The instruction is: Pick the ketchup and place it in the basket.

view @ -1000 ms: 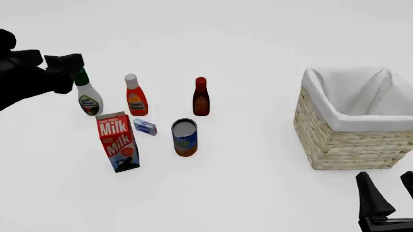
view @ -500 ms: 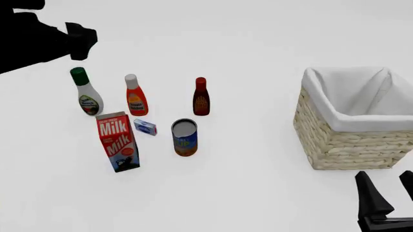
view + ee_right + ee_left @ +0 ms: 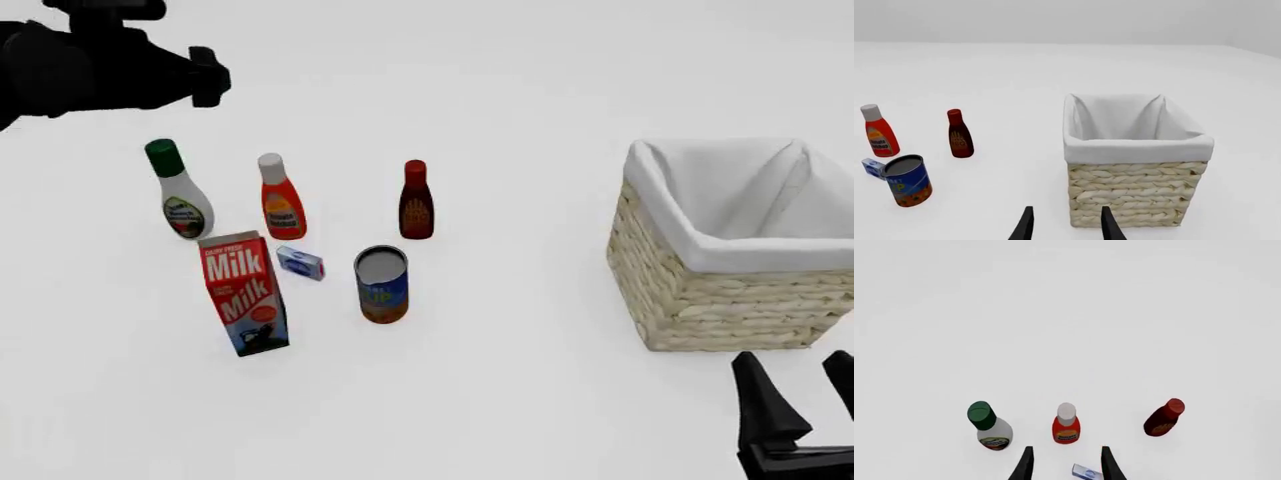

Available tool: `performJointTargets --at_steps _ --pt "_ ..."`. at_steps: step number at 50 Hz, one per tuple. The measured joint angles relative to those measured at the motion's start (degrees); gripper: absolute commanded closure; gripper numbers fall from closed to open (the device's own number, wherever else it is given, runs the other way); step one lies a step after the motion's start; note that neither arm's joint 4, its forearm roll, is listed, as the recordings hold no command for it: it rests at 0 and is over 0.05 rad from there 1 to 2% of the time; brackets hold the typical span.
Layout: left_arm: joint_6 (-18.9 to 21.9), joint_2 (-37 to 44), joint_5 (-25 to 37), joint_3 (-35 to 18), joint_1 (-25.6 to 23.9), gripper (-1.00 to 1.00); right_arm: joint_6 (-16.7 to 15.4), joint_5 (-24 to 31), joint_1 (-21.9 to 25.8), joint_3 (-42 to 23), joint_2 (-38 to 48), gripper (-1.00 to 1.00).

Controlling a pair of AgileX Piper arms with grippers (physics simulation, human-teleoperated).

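- The bright red-orange plastic ketchup bottle with a white-grey cap and yellow label [image 3: 280, 198] is seen standing upright on the white table [image 3: 534, 380], at the left of the front view, untouched by either arm.
- It is flanked by a white bottle with a green cap [image 3: 178, 190] on its left and a smaller dark red-brown bottle with a red cap [image 3: 415, 201] on its right; clear gaps are seen on both sides.
- Just in front of it, a small blue-and-white box [image 3: 300, 263] lies flat, with a red-and-white milk carton [image 3: 244, 293] near that and a blue-and-orange open tin can [image 3: 382, 284] to the right.
- The large square woven beige wicker basket with a white cloth lining [image 3: 721, 290] is placed well apart at the right; a wide bare stretch of table lies between it and the group.
- Its open top is unobstructed, and the lining is folded over all rim edges.
- The left pincer [image 3: 1065, 464] is held above the far left of the table, with its fingers apart and nothing between them; in its wrist view the ketchup sits just beyond the fingertips.
- The right pincer [image 3: 801, 400] is seen at the near right edge, before the basket's front wall, with fingers apart and empty.
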Motion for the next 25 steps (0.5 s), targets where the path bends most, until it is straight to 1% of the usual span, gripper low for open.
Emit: performJointTargets --at_steps 13,25 --pt "-0.2 6.0 -0.3 -3.7 -0.1 -1.00 0.1 -1.3 0.1 0.0 1.6 -1.00" --pt "-0.6 9.7 -1.3 -5.4 -0.3 -1.00 0.5 -2.4 0.1 0.0 3.0 -1.00"
